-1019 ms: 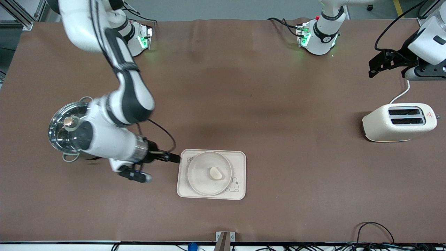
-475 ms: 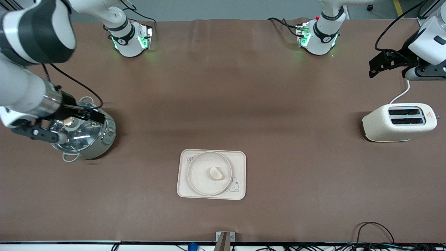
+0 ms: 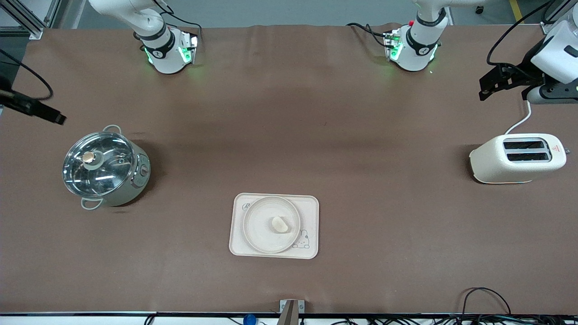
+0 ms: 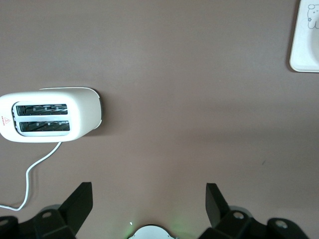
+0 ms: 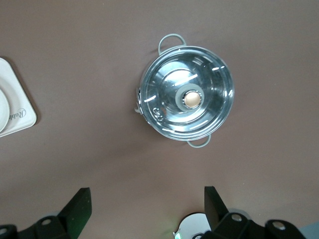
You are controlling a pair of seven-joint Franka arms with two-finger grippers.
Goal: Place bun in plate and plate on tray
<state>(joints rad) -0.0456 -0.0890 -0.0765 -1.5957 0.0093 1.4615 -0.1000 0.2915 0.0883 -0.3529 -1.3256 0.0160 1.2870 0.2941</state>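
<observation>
Bun on plate, plate on tray: the job looks done, both arms drawn off to the desk's ends.

Nearest the front camera, the bun (image 3: 279, 224) lies in the plate (image 3: 257, 234), which sits on the tray (image 3: 311, 205); best to leave them untouched and keep the arms high and clear. Farther off, the pot (image 3: 104, 169) and the toaster (image 3: 517, 158) stand well apart. The right gripper (image 5: 144, 205) hangs over the pot, jaws wide and empty; the left gripper (image 4: 148, 200), near the toaster, likewise. In the front view both are cut off at the frame's edges.
</observation>
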